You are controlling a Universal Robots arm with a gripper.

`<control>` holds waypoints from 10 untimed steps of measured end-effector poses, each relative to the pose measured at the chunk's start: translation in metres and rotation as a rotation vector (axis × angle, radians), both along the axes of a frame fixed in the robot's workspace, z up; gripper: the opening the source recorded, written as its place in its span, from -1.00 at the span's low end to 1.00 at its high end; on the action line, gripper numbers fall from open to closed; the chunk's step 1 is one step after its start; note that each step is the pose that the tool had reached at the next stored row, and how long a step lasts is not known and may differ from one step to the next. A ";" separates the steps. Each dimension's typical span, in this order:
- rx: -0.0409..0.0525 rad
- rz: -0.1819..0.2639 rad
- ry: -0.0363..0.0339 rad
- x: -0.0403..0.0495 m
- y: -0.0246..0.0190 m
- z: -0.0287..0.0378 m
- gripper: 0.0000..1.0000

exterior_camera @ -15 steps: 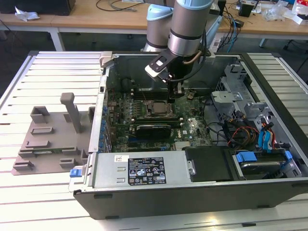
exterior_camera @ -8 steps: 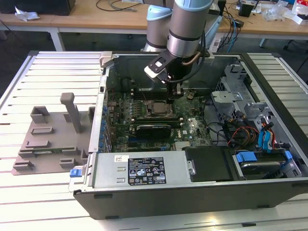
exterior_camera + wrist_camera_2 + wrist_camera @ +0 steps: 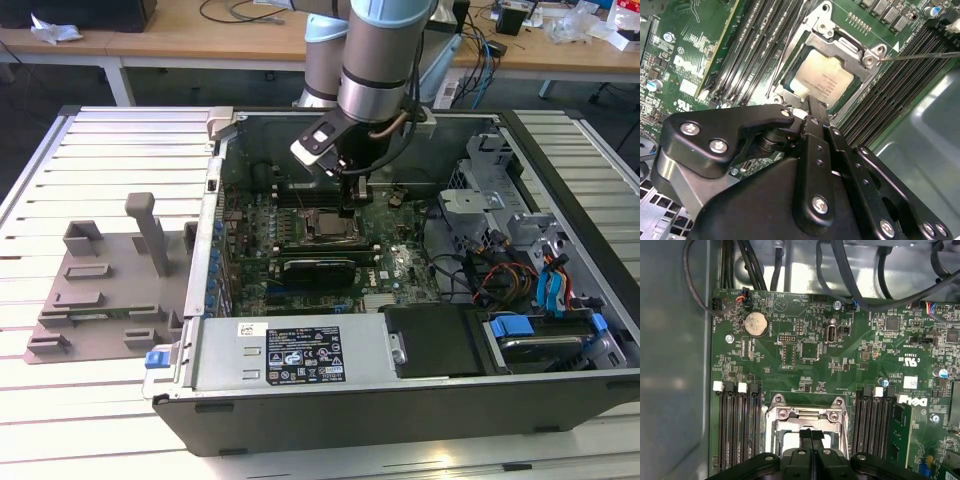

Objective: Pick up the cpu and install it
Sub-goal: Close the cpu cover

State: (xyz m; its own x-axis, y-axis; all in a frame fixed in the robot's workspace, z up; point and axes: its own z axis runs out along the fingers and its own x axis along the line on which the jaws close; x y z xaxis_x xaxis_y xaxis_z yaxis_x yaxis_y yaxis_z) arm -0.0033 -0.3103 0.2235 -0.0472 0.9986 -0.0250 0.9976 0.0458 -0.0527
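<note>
I have the tool (image 3: 350,196) down inside the open computer case (image 3: 420,415), which lies on its side on the slatted desk (image 3: 110,140). The tool is low over the green motherboard (image 3: 840,365).

In both wrist views its two fingers (image 3: 805,439) are pressed together with no gap between them. I see nothing held between them, so I read it as closed and empty.

The cpu (image 3: 822,80) is not in the tool. It lies flat in its socket, its pale metal top facing up, with the metal socket frame (image 3: 867,57) around it. The rows of memory slots (image 3: 755,45) run along both sides. I cannot tell from here whether the frame is clamped down over the chip or only sits around it.

The tool tip (image 3: 812,103) sits right at one edge of the cpu, over it or touching it; I cannot tell which. The rest of the chip stretches away from the tip toward the far side of the frame. The line where the fingers meet points roughly at the middle of the chip. The chip is close to square, so it has no long side to line up with.

My judgement is that the chip is already seated.
</note>
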 end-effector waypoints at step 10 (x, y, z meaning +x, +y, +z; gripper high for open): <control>0.0001 0.000 -0.0001 -0.0087 0.0000 -0.0038 -0.79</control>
